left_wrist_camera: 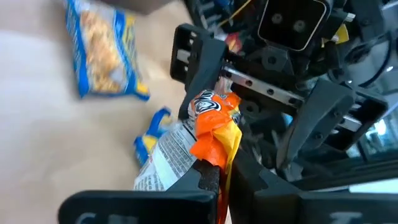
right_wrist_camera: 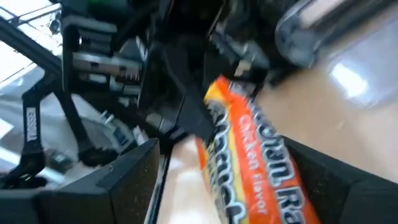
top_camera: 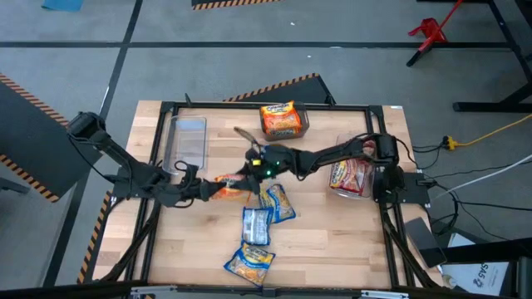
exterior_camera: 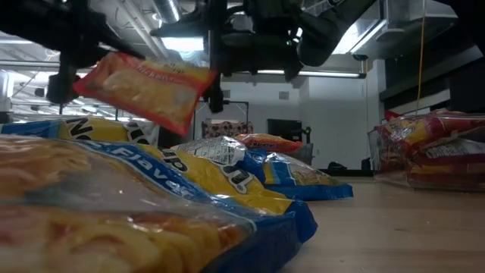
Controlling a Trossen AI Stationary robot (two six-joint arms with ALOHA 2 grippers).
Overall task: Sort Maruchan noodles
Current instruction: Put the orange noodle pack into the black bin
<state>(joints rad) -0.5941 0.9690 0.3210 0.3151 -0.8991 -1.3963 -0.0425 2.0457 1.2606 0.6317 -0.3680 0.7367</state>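
Observation:
An orange Maruchan packet (top_camera: pixel 231 188) hangs in the air over the table's middle, between my two grippers. My left gripper (top_camera: pixel 209 189) comes from the table's left and is shut on it. My right gripper (top_camera: pixel 251 170) reaches in from the right. It is open, its fingers (right_wrist_camera: pixel 134 171) wide apart on either side of the packet's free end (right_wrist_camera: pixel 249 155). Whether they touch it, I cannot tell. Three blue-and-yellow packets (top_camera: pixel 278 202) (top_camera: pixel 256 224) (top_camera: pixel 249 262) lie flat on the near half of the table. My left gripper pinches the orange packet's crumpled end (left_wrist_camera: pixel 214 146) between its two fingers, coming level from the table's left. The packet is lifted clear of the table, tilted (exterior_camera: pixel 144 87), and sticks out from the fingers toward the right gripper (left_wrist_camera: pixel 193 68).
Three clear bins stand along the far and right sides: one with no packets at far left (top_camera: pixel 187 137), one with orange packets (top_camera: pixel 283 120), one with red-and-silver packets (top_camera: pixel 353 176) under the right arm. Bare wood shows at the near-left and near-right corners.

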